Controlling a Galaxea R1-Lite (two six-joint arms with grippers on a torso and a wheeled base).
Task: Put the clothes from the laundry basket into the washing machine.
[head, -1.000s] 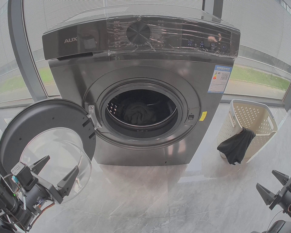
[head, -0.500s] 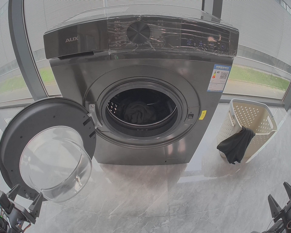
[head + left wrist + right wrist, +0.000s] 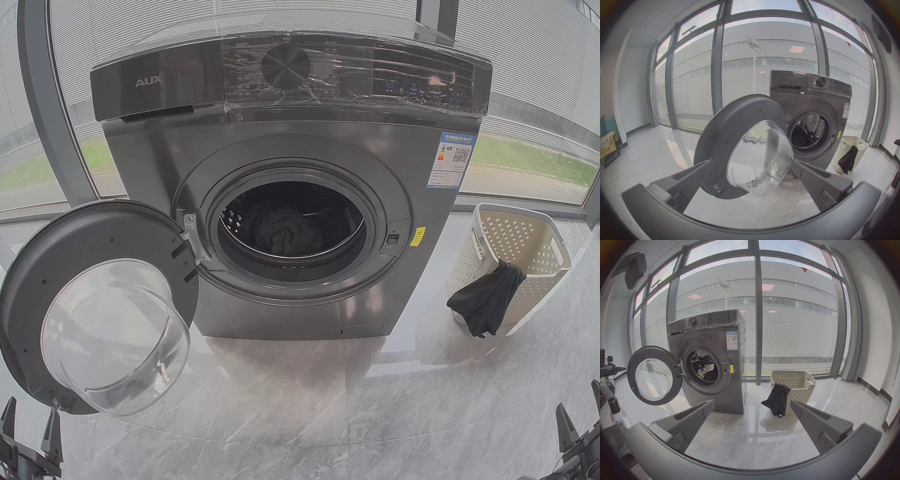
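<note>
The grey washing machine [image 3: 287, 187] stands ahead with its round door [image 3: 94, 300] swung open to the left. A dark garment [image 3: 284, 231] lies inside the drum. To the right stands the cream laundry basket [image 3: 525, 250] with a black garment [image 3: 487, 300] hanging over its near rim. My left gripper [image 3: 28, 422] sits low at the bottom left, below the door, open and holding nothing. At the bottom right my right gripper [image 3: 581, 412] is open and holding nothing, well short of the basket. The basket [image 3: 793, 383] and its black garment [image 3: 777, 398] also appear in the right wrist view.
Grey marble floor [image 3: 325, 400] spreads between me and the machine. Tall windows [image 3: 537, 144] run behind the machine and basket. The open door juts out over the floor on the left side.
Both arms have drawn back toward the bottom corners; the left gripper moved from in front of the door glass to below it. Machine, basket and clothes have not moved.
</note>
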